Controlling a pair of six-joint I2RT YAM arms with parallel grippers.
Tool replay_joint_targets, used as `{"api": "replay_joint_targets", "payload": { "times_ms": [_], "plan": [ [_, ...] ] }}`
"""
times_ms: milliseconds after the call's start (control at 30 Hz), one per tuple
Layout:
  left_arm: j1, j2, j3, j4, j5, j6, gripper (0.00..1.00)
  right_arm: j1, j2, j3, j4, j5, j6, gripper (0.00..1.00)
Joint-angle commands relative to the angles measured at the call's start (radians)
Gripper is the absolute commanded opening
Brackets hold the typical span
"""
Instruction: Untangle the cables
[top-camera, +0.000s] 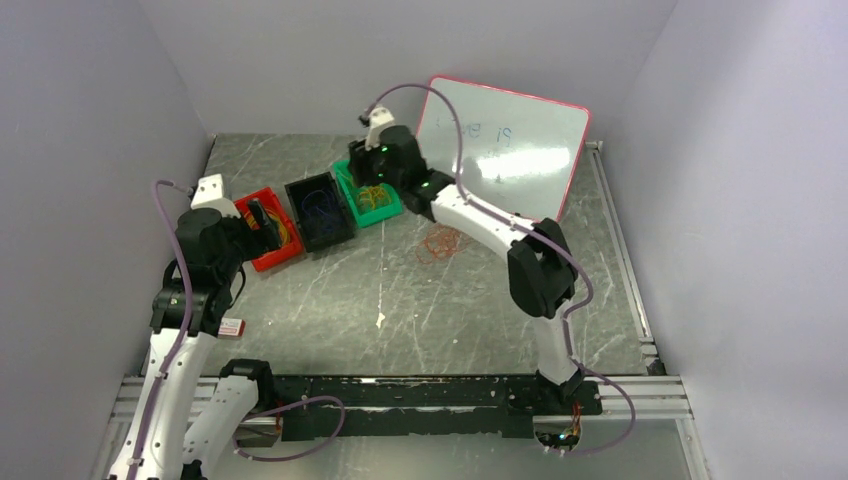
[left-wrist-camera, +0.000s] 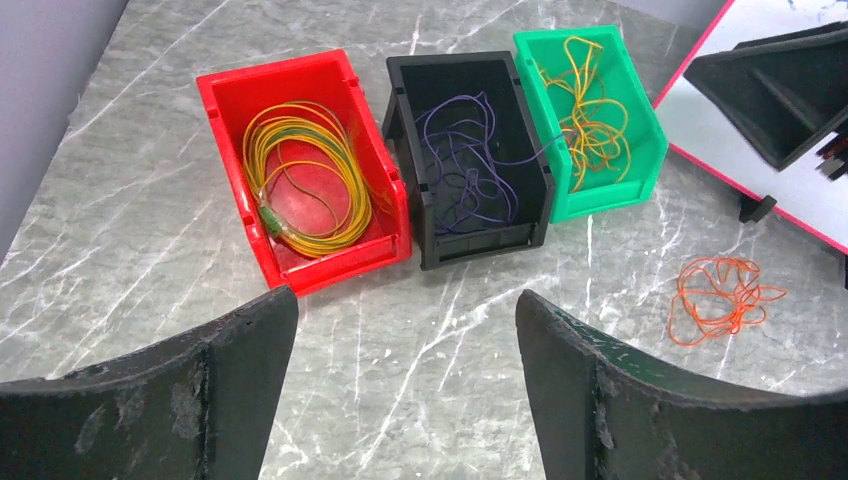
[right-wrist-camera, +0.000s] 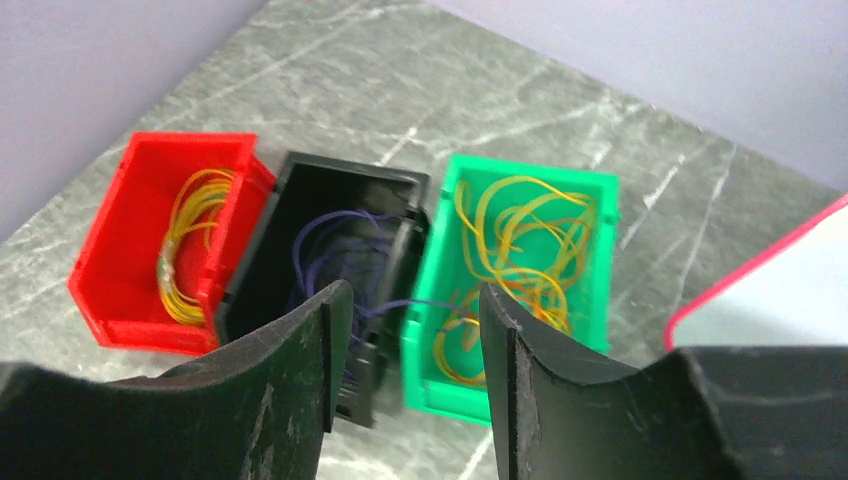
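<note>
Red bin (left-wrist-camera: 225, 150) holds yellow coil (left-wrist-camera: 305, 180); black bin (left-wrist-camera: 480, 243), purple tangle (left-wrist-camera: 465, 160); green bin (left-wrist-camera: 645, 150), yellow-orange tangle (left-wrist-camera: 590, 110). Orange tangle (left-wrist-camera: 722, 298) loose on table (left-wrist-camera: 120, 250) by whiteboard (top-camera: 510, 150); its scrawl unreadable. Jaws of left gripper (left-wrist-camera: 405, 370) wide apart, empty; right gripper (right-wrist-camera: 415, 370) jaws apart, empty.

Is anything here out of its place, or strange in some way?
Yes. An orange cable tangle lies loose on the table, outside all three bins. Also, one strand of the purple cable crosses the wall of the black bin into the green bin.
</note>
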Motion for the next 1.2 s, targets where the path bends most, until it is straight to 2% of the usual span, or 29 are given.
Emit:
{"api": "replay_joint_targets", "payload": {
  "times_ms": [0,67,200,267,367,500,733,967,1167],
  "plan": [
    [-0.003,-0.003,-0.010,0.030,0.041,-0.010,0.84,-0.106,-0.017,-0.042,-0.093,-0.319,0.057,0.53],
    [-0.003,0.002,-0.010,0.032,0.050,-0.010,0.84,-0.120,0.007,-0.021,-0.122,-0.387,0.014,0.53],
    [-0.004,0.010,-0.006,0.029,0.065,-0.011,0.84,-0.122,0.046,0.004,-0.155,-0.401,-0.089,0.52],
    [-0.004,0.014,-0.003,0.025,0.067,-0.011,0.84,-0.122,0.054,-0.020,-0.115,-0.373,-0.129,0.52],
    [-0.004,0.016,0.000,0.022,0.072,-0.008,0.84,-0.120,0.056,-0.075,-0.036,-0.327,-0.194,0.42],
    [-0.003,0.017,0.003,0.014,0.076,-0.006,0.84,-0.119,0.061,-0.144,0.078,-0.324,-0.265,0.38],
    [-0.004,0.020,0.004,0.012,0.080,-0.012,0.84,-0.116,0.129,-0.106,0.103,-0.387,-0.266,0.33],
    [-0.004,0.021,0.004,0.007,0.083,-0.005,0.84,-0.106,0.188,-0.075,0.129,-0.352,-0.261,0.33],
    [-0.004,0.027,0.011,-0.003,0.072,0.007,0.84,-0.105,0.206,-0.063,0.158,-0.327,-0.252,0.29]
  ]
}}
